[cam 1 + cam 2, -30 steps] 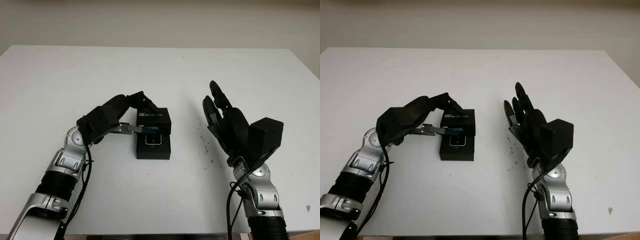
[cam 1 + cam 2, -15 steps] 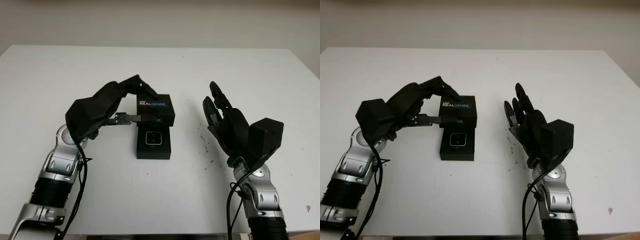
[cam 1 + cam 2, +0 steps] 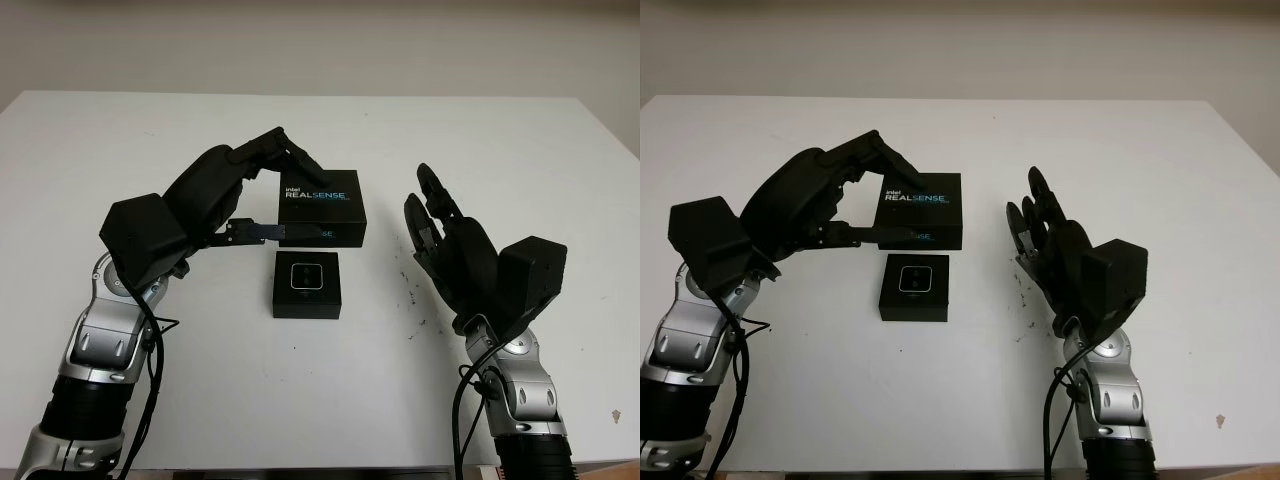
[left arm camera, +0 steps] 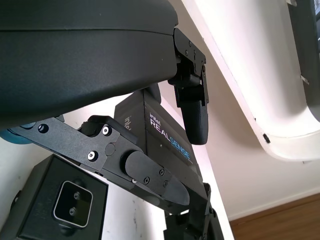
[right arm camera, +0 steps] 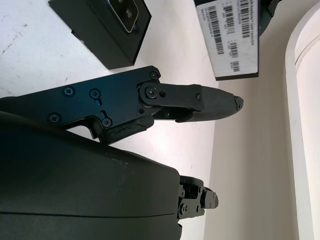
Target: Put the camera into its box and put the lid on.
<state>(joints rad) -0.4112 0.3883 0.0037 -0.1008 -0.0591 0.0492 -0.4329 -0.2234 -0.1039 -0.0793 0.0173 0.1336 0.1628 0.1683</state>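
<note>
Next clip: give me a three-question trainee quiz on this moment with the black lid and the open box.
1. True or false: the black RealSense lid is lifted off the white table in the left hand.
2. What lies in the open black box?
A. nothing
B. a small grey-faced camera
C. a coiled cable
3. Fill in: the right hand holds ____ and stands on the box's right.

Key:
1. True. The fingers pinch the lid above and beyond the box.
2. B.
3. Nothing; it is open.
</note>
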